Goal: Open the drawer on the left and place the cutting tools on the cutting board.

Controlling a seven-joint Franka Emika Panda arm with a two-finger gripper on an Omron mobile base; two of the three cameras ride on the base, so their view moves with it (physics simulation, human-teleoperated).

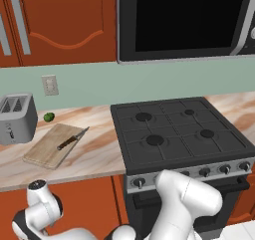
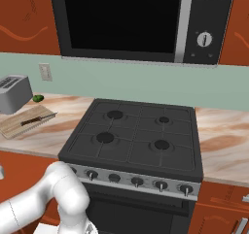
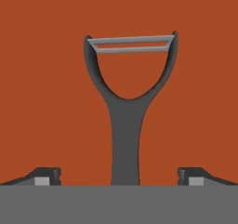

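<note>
One dark-grey Y-shaped peeler (image 3: 124, 125) with a thin silver blade bar across its fork lies on a flat red-brown surface in the hand view, handle running down between the two dark finger tips (image 3: 46, 175); gripper (image 3: 119, 177) jaws spread wide, both tips well clear of the handle, nothing gripped. Cannot tell from that view whether the red-brown surface is the drawer floor. Second cutting tool, a slim knife with dark handle and silver blade (image 1: 71, 139), lies diagonally on the light tan rectangular wooden cutting board with rounded corners (image 1: 47, 149), blade tip poking past the board's far right edge. Board sits on the marbled beige countertop (image 1: 99, 154), just left of the black four-burner gas stove (image 1: 179, 132). Silver two-slot toaster (image 1: 17, 117) stands just beside the board's left far corner; small green round fruit (image 1: 49, 116) sits on the counter just right of the toaster, behind the board. White wall outlet plate (image 1: 50, 84) on the pale green backsplash above the fruit. Black microwave with silver trim (image 2: 141, 22) hangs over the stove, dial on its right panel; panel lettering too small to read. Red-brown upper cabinet doors with vertical silver handles (image 1: 19, 22) left of the microwave. No legible brands or labels anywhere.
</note>
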